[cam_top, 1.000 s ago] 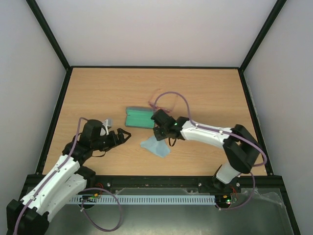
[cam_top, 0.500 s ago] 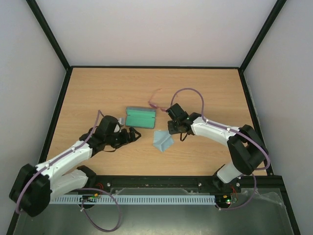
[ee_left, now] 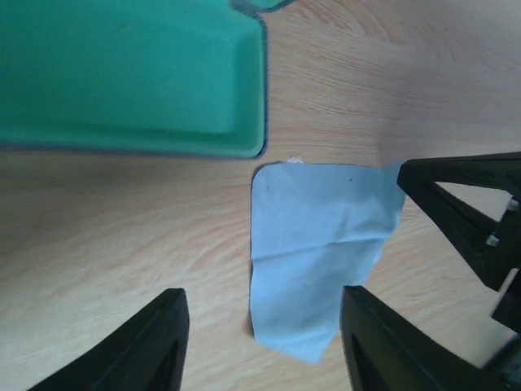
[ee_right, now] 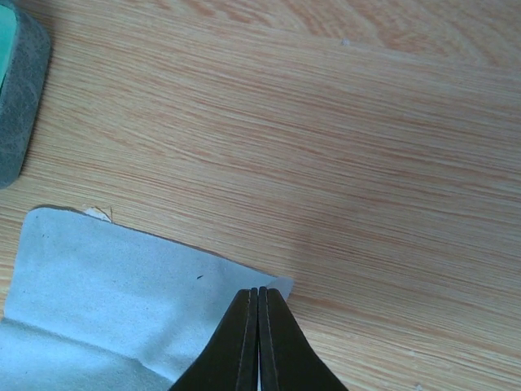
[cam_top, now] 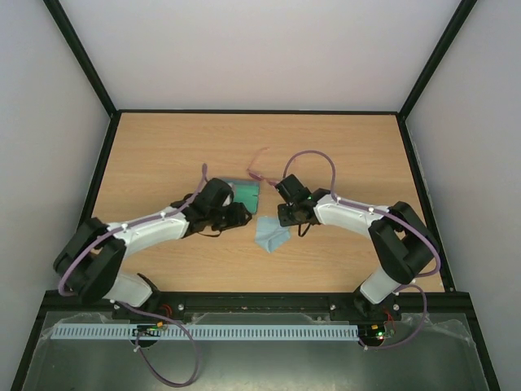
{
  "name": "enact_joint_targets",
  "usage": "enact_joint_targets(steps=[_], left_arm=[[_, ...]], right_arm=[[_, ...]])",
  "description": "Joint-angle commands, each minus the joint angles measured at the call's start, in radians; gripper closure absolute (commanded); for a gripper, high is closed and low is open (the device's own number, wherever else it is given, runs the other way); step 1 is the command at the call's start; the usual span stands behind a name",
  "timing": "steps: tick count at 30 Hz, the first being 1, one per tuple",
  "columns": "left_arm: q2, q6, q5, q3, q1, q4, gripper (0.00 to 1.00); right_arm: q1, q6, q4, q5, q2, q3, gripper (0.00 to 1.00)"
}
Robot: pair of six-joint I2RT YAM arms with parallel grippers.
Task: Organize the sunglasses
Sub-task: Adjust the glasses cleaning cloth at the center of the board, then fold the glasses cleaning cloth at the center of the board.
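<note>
Cloth (ee_left: pixel 313 244) lies flat below spread left hand (ee_left: pixel 262 297); right hand (ee_right: pixel 259 292), pressed together, meets its corner, seemingly to smooth it.

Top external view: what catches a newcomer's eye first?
Both pincers meet mid-table at a light-blue cloth: the left pincer is open over it and the right pincer is closed at its corner. Just behind lies the open green-lined case. Beyond that are the thin red sunglasses, held by neither.
</note>
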Motion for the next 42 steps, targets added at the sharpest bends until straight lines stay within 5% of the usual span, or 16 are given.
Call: enact_joint_targets(steps=[1, 8, 20, 30, 42], left_arm=[[0.106, 0.004, -0.087, 0.076, -0.046, 0.021, 0.52], [0.230, -0.013, -0.126, 0.141, -0.095, 0.025, 0.70], [0.383, -0.027, -0.214, 0.240, -0.138, 0.022, 0.55], [0.444, -0.008, -0.264, 0.300, -0.147, -0.029, 0.78], [0.491, -0.004, -0.324, 0.320, -0.178, -0.077, 0.89]], right_arm=[[0.002, 0.021, 0.001, -0.017, 0.009, -0.025, 0.99], [0.002, 0.037, 0.007, -0.020, 0.004, -0.037, 0.99], [-0.005, 0.048, 0.008, -0.015, -0.007, -0.050, 0.99], [-0.030, 0.049, 0.013, -0.032, -0.019, -0.060, 0.99], [-0.032, 0.052, 0.023, -0.047, -0.015, -0.059, 0.99]])
